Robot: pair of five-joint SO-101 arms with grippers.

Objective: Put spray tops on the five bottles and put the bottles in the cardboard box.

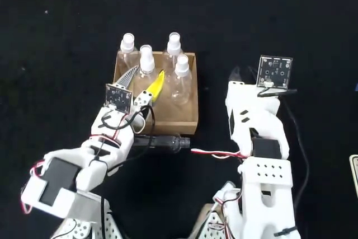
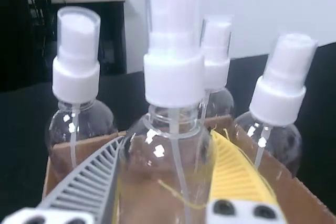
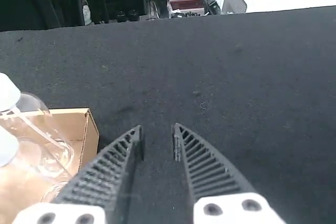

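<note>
Nearest to me, my left arm [image 1: 84, 160] leans in over the front wall of the cardboard box [image 1: 174, 127] [image 2: 310, 199]. My left jaws, one grey and one yellow, are pinching a clear bottle [image 1: 146, 66] [image 2: 168, 156] by its body, one pressed against each side. It stands upright inside the box, in the left half, with its white spray top [image 1: 146, 54] [image 2: 173, 72] on. I cannot tell whether its base rests on the box floor.

My right arm [image 1: 257, 121] stands to the right of the box, apart from it. My right jaws are parted by a narrow gap with nothing between them. They hang over the bare black surface [image 1: 56, 37] [image 3: 236, 66], beside the box's right wall [image 3: 79, 124] and not touching it.

Farther in, three more clear bottles stand upright in the box, each capped in white. The second bottle [image 1: 182, 76] [image 2: 278, 124] is just to the right of the one I hold. The third bottle [image 1: 127, 48] [image 2: 76, 108] stands in the far left corner. The fourth bottle [image 1: 174, 48] [image 2: 216, 77] stands at the far wall, right of the middle, behind the second.
</note>
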